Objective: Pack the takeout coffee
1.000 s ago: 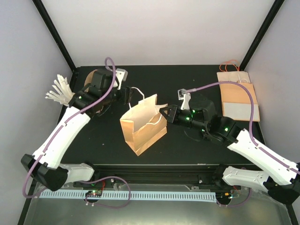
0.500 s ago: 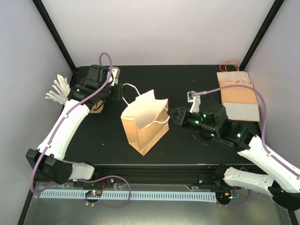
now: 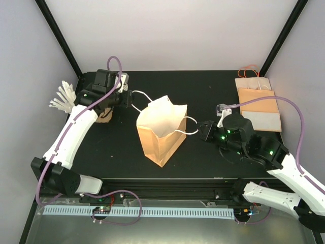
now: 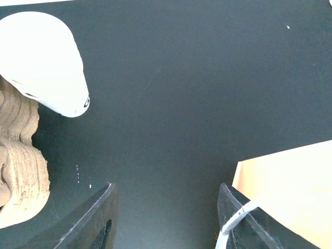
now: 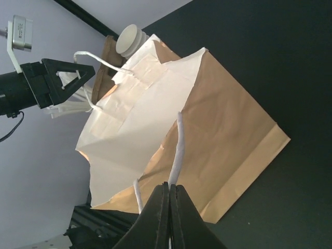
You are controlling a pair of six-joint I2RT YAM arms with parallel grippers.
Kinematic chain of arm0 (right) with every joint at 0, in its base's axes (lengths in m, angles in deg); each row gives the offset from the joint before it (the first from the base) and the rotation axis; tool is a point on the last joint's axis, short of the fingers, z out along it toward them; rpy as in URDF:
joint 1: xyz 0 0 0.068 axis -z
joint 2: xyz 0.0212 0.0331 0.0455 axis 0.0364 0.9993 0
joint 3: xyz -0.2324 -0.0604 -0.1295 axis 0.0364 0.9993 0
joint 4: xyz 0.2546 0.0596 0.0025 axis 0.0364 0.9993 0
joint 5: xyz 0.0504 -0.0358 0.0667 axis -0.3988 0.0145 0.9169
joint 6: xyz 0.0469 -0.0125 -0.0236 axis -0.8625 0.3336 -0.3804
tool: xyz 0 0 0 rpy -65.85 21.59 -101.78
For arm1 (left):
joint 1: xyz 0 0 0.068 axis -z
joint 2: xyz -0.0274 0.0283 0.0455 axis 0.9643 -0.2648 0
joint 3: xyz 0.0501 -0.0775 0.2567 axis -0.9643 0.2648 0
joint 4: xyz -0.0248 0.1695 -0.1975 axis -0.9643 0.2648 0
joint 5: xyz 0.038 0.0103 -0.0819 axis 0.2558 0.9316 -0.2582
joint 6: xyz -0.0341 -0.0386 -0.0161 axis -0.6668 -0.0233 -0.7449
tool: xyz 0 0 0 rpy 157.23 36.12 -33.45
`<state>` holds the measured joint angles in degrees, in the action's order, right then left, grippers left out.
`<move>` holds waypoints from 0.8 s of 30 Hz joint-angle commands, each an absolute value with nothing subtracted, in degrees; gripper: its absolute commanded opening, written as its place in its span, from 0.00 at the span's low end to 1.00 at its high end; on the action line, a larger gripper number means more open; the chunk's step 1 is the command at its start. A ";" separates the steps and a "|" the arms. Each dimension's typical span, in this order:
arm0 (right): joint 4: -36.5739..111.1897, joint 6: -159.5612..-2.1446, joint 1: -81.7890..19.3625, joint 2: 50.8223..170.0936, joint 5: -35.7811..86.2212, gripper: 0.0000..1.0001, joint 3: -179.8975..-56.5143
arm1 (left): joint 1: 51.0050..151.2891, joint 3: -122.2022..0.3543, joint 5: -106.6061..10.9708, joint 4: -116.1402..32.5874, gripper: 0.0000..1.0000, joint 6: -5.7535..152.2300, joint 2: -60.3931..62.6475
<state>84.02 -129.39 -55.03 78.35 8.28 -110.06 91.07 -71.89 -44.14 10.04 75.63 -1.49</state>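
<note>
The takeout coffee stands left of my left gripper. A brown paper bag [image 3: 158, 133] stands open-mouthed at the table's middle, also seen as the brown paper bag [image 5: 207, 129] in the right wrist view. My right gripper [image 5: 170, 189] is shut on the bag's right white handle [image 5: 179, 145], just right of the bag at the right gripper [image 3: 203, 130]. My left gripper [image 4: 168, 218] is open beside the bag's back left corner, seen from above as the left gripper [image 3: 128, 97]. The left white handle [image 4: 236, 223] lies across its right finger [image 4: 249, 215]. Nothing sits between its jaws.
Flat brown bags [image 3: 259, 104] lie at the back right. White stirrers [image 3: 63, 99] fan out at the far left. The takeout coffee's ribbed brown sleeve [image 4: 18, 166] and white lid sit left of my left gripper. The coffee's pale round lid [image 5: 129, 40] shows behind the bag.
My right gripper has drawn back to the right with the handle. The bag has risen upright, shifted right and opened wider. My left gripper has pulled back to the left, jaws slightly narrower.
</note>
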 commanded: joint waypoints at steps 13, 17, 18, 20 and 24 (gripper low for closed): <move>92.85 -129.52 -54.73 74.61 -0.39 0.01 -110.53 | 86.34 -76.90 -49.37 12.74 0.59 76.46 -5.66; 93.83 -129.43 -54.69 74.22 -1.94 0.01 -111.72 | 85.31 -78.06 -49.69 13.67 0.58 76.64 -6.24; 94.03 -129.15 -54.73 74.27 -2.08 0.01 -112.12 | 85.21 -78.47 -49.93 13.82 0.58 76.58 -6.41; 93.87 -128.57 -54.72 74.49 -1.95 0.01 -112.64 | 85.19 -78.75 -52.01 13.68 0.58 76.35 -6.63; 92.66 -127.36 -54.78 75.76 -0.99 0.01 -113.09 | 85.21 -78.58 -61.89 12.33 0.55 74.07 -7.73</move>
